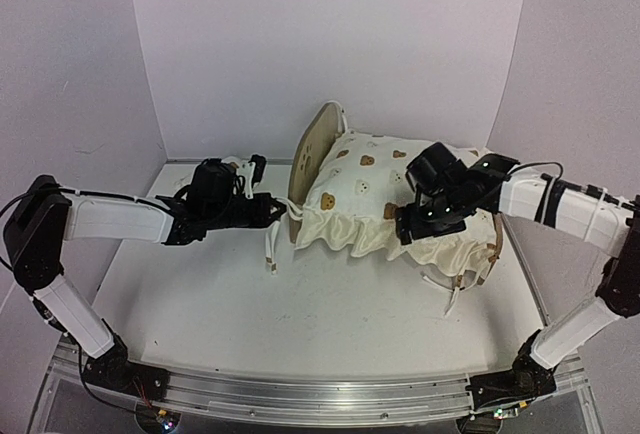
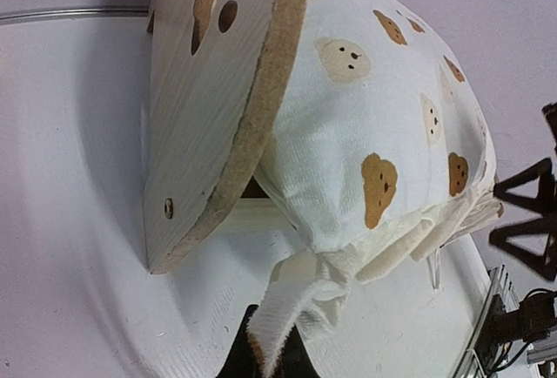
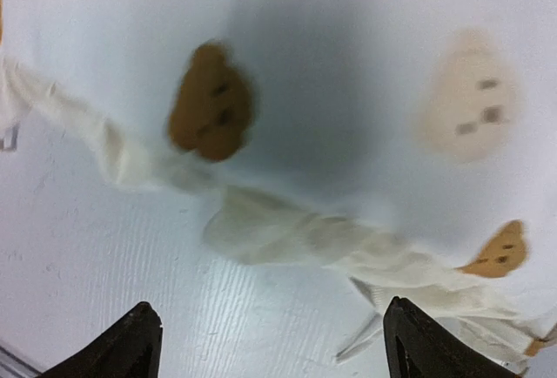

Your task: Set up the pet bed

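Left gripper (image 1: 282, 210) clamped on cushion tie (image 2: 270, 317); pet bed (image 1: 312, 144) just ahead, long axis arm-to-arm. Right gripper (image 3: 274, 343) jaws apart over cushion (image 1: 375, 189).

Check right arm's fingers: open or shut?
Open: the right arm's black fingers stand wide apart over the cream bear-print ruffled cushion, gripping nothing.

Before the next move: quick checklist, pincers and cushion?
1. Left pincer shut on cushion tie: ok.
2. Right pincer open, nothing between its fingers: ok.
3. Cushion up against the headboard: ok.
4. Front right ties fastened: not ok, loose on the table.
5. Cushion seated inside the footboard: cannot tell, ruffle covers most of it.
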`<state>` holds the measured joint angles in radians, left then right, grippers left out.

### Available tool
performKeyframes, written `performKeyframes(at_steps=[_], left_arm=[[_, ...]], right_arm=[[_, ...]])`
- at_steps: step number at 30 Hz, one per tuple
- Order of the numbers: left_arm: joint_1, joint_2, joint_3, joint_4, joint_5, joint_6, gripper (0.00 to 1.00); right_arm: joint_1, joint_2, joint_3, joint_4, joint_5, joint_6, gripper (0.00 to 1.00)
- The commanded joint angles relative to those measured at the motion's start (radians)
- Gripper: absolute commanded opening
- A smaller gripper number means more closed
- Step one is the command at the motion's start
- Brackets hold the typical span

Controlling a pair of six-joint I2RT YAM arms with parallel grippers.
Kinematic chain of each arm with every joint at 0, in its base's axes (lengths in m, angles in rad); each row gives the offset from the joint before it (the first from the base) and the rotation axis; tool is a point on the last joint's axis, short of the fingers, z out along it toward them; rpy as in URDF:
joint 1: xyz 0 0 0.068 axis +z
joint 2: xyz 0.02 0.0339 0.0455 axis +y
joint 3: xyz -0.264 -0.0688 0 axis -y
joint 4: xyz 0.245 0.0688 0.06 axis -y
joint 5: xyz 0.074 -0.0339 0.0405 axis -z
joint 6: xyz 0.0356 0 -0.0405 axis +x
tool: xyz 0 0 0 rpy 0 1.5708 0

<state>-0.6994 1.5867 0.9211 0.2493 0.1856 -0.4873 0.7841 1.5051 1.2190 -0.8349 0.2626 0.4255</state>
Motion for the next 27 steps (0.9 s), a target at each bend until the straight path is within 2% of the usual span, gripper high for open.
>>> performKeyframes(at_steps=[1, 7, 12, 15, 17, 20, 23, 25, 27], left_arm=[[0.008, 0.017, 0.041, 0.007, -0.016, 0.002, 0.00], [0.008, 0.083, 0.084, 0.007, 0.032, -0.036, 0.00], [0.008, 0.104, 0.098, 0.007, 0.028, -0.070, 0.00], [0.008, 0.103, 0.076, 0.007, 0.062, -0.066, 0.00], [0.008, 0.095, 0.054, 0.007, 0.086, -0.060, 0.00], [0.008, 0.082, 0.016, 0.007, 0.125, -0.050, 0.00], [0.007, 0.066, -0.008, 0.008, 0.184, -0.033, 0.00], [0.008, 0.051, -0.020, 0.008, 0.224, -0.017, 0.02], [0.008, 0.034, -0.031, 0.009, 0.253, 0.005, 0.06]], right_arm=[[-0.148, -0.072, 0.029, 0.072, 0.117, -0.088, 0.93], [-0.229, 0.043, 0.051, 0.316, 0.159, -0.199, 0.94], [-0.244, 0.197, 0.089, 0.458, 0.394, -0.234, 0.93], [-0.255, 0.277, 0.126, 0.483, 0.440, -0.295, 0.92], [-0.256, 0.291, 0.164, 0.420, 0.445, -0.311, 0.91], [-0.235, 0.219, 0.204, 0.271, 0.341, -0.294, 0.91], [-0.152, 0.064, 0.190, 0.201, 0.169, -0.357, 0.93], [-0.101, 0.000, 0.191, 0.179, -0.028, -0.391, 0.94], [-0.081, -0.032, 0.172, 0.232, -0.326, -0.407, 0.95]])
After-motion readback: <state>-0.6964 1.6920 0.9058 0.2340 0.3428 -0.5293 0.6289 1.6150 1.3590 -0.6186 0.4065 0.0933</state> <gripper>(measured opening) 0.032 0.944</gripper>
